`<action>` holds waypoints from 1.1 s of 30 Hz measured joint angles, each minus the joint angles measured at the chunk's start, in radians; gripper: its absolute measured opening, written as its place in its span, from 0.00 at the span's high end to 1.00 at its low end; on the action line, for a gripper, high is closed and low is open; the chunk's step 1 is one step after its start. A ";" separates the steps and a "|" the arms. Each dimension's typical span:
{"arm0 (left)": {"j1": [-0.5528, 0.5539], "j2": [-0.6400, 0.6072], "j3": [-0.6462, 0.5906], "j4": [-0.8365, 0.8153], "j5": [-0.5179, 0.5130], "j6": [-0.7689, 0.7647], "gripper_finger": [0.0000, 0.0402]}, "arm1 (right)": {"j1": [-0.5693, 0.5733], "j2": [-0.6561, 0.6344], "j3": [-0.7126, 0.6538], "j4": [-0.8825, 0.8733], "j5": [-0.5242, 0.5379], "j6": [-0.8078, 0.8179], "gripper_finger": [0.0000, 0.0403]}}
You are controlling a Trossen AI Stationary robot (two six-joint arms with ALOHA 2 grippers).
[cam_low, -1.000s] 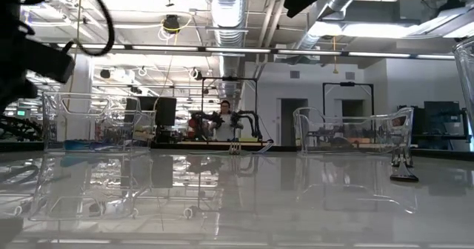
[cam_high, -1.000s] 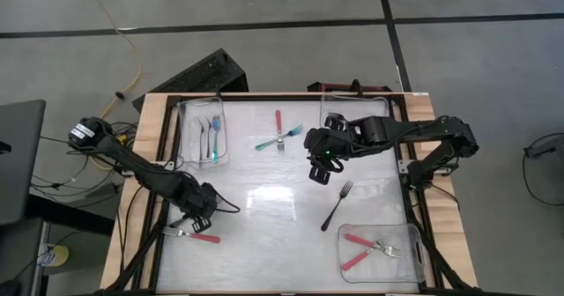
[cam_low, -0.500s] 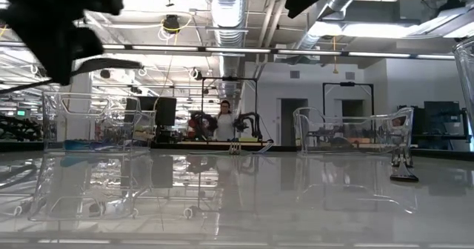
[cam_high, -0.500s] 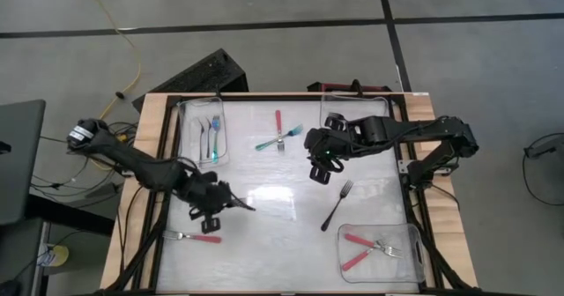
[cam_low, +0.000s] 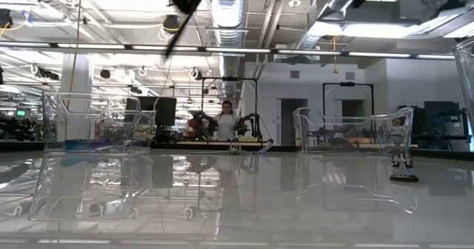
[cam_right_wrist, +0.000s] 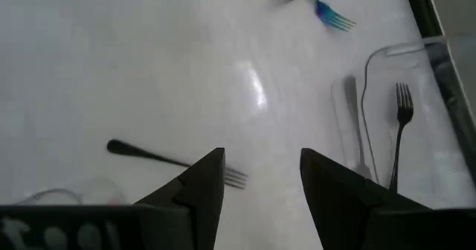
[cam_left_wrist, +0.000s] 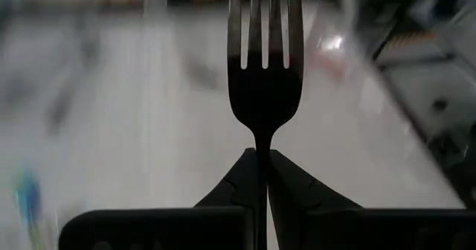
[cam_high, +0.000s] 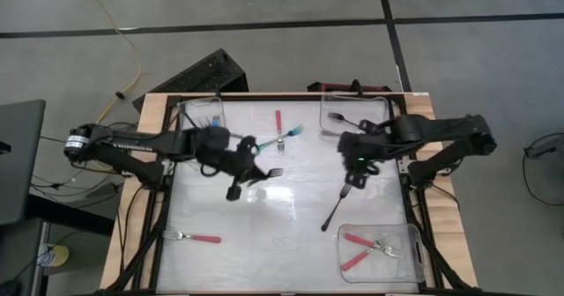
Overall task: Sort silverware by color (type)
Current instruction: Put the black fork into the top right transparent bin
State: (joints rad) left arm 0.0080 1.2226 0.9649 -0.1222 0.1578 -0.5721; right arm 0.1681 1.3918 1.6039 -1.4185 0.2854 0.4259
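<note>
The left gripper (cam_high: 249, 174) was shut tight on the thin neck of a black fork (cam_left_wrist: 264, 56), carried above the middle of the table, tines pointing out past the fingertips. With so narrow a pinch the fork could probably pivot or slip during a quick swing, and drop short of the far-right tray (cam_high: 374, 111), where another black fork (cam_right_wrist: 399, 131) already lay.

The right gripper (cam_high: 357, 174) hovered with its jaws parted and empty, right over the tines of a second black fork (cam_high: 337, 205) lying on the table; coming down off-centre would likely skid that fork along the slick surface.

A pink-handled fork (cam_high: 196, 237) lay near the left front edge, a pink and a teal fork (cam_high: 280, 136) crossed at the far middle, and pink forks sat in the near-right tray (cam_high: 414, 256).

The tabletop (cam_high: 264, 243) was white and glossy, with strong reflections. Beyond it was a workshop with ceiling ducts, and a person (cam_low: 226, 123) sat far off.
</note>
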 joint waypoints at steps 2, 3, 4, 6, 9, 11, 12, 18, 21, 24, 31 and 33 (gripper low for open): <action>0.034 0.010 0.030 0.081 0.061 0.067 1.00 | 0.014 -0.060 -0.040 0.001 -0.002 0.032 0.51; 0.049 0.021 0.050 0.101 0.085 0.099 1.00 | 0.021 -0.086 -0.061 0.006 -0.001 0.054 0.51; 0.061 0.033 0.072 0.120 0.104 0.128 1.00 | 0.026 -0.114 -0.085 0.014 0.000 0.078 0.51; 0.085 0.063 0.119 0.124 0.130 0.183 1.00 | 0.029 -0.175 -0.138 0.026 0.006 0.130 0.51; 0.118 0.124 0.196 0.123 0.164 0.235 1.00 | 0.030 -0.270 -0.222 0.070 0.035 0.207 0.51; 0.137 0.175 0.246 0.120 0.197 0.245 1.00 | 0.028 -0.326 -0.274 0.112 0.059 0.254 0.51; 0.148 0.201 0.270 0.118 0.204 0.246 1.00 | 0.026 -0.355 -0.299 0.140 0.068 0.273 0.51; 0.199 0.378 0.411 0.118 0.213 0.100 1.00 | 0.029 -0.465 -0.398 0.274 0.091 0.367 0.51; 0.224 0.443 0.465 0.117 0.205 -0.018 1.00 | 0.029 -0.479 -0.414 0.300 0.090 0.392 0.51; 0.244 0.482 0.494 0.117 0.197 -0.106 1.00 | 0.029 -0.477 -0.416 0.298 0.089 0.403 0.51; 0.288 0.502 0.501 0.106 0.123 -0.181 1.00 | 0.028 -0.469 -0.416 0.299 0.084 0.414 0.51; 0.302 0.505 0.501 0.111 0.101 -0.231 1.00 | 0.028 -0.470 -0.416 0.298 0.084 0.415 0.51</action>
State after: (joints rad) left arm 0.3098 1.7281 1.4662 -0.0116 0.2587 -0.8028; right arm 0.1959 0.9220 1.1881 -1.1202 0.3693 0.8410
